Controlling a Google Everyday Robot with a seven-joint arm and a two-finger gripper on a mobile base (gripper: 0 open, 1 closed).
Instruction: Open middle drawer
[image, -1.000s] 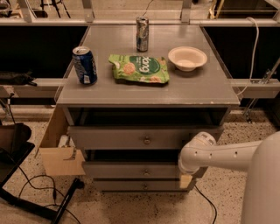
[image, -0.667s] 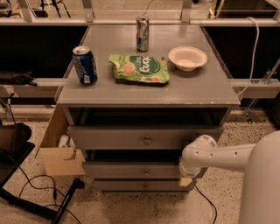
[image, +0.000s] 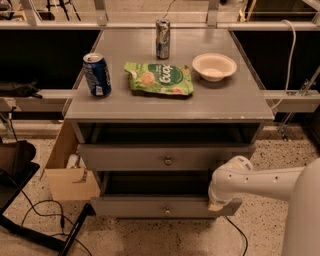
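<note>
The middle drawer (image: 150, 206) is the wide low grey front with a small round knob (image: 166, 210), below the taller top drawer (image: 125, 157). It stands pulled out toward the camera, with a dark opening behind its front. It hides the lowest drawer. My white arm (image: 260, 181) comes in from the right. My gripper (image: 216, 204) is at the right end of the middle drawer's front, reaching down over its top edge.
On the tabletop (image: 235, 102) stand a blue can (image: 96, 75), a silver can (image: 162, 39), a green snack bag (image: 159, 79) and a white bowl (image: 214, 66). A cardboard box (image: 70, 172) sits left of the cabinet. Cables and a black stand leg (image: 45, 235) lie on the floor.
The middle drawer's front has slid out toward the camera and now covers the lowest front. My arm's end has drawn back with it.
</note>
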